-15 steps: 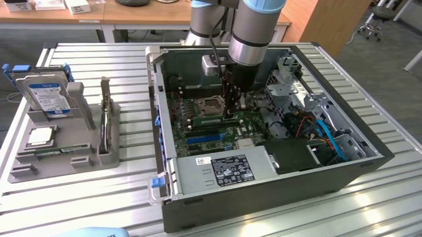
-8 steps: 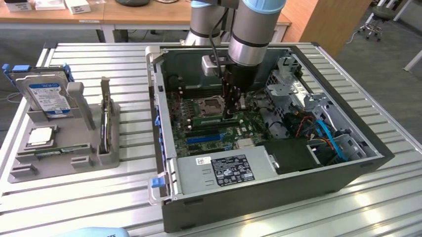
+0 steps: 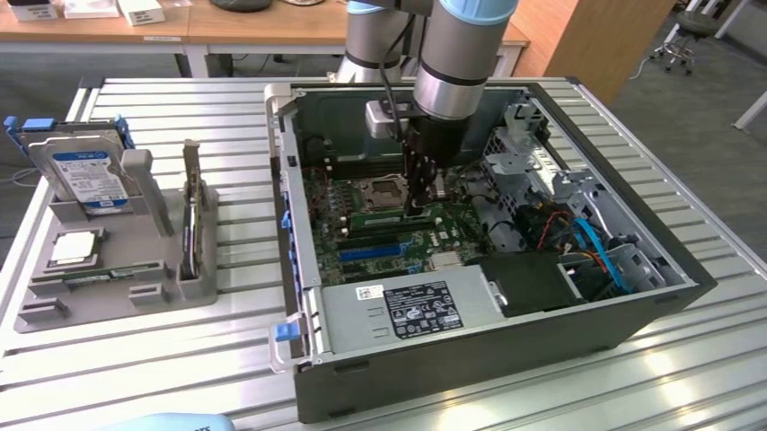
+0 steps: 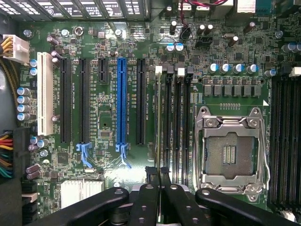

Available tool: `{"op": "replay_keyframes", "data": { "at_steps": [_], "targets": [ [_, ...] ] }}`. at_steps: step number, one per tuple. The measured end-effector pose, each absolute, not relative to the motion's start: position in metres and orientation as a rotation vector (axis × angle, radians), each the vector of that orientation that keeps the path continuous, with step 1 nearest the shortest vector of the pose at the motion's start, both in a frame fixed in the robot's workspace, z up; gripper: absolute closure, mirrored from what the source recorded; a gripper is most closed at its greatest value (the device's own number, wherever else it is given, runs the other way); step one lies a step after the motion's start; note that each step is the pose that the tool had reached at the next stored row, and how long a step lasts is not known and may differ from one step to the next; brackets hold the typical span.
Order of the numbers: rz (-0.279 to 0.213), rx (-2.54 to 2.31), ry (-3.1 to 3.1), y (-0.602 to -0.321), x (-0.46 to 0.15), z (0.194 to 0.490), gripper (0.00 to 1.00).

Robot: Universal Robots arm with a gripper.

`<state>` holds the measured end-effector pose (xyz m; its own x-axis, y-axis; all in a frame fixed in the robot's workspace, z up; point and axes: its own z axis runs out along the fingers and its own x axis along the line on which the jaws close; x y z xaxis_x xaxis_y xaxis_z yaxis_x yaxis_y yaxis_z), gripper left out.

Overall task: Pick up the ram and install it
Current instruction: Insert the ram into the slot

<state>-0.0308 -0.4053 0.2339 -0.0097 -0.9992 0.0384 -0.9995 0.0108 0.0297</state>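
Note:
My gripper reaches down inside the open computer case, over the motherboard beside the empty processor socket. In the wrist view its two dark fingers are shut together, with a thin strip between them. They stand right over the end of the outermost memory slot. In that slot the thin pale-green strip, seen edge-on, looks like the ram. In the exterior view the ram shows as a green stick beside the socket. The fingertips touch it.
Three more memory slots lie beside it, then long expansion slots, one of them blue. A grey parts tray at the exterior view's left holds a blue-labelled hard drive and a square silver chip. The power supply and cables fill the near side of the case.

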Motion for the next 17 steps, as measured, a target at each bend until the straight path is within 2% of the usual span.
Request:
{"op": "replay_keyframes", "data": {
  "at_steps": [17],
  "targets": [
    [0.009, 2.176, -2.199, -0.4046, -0.0308, 0.2317, 0.88]
  ]
}}
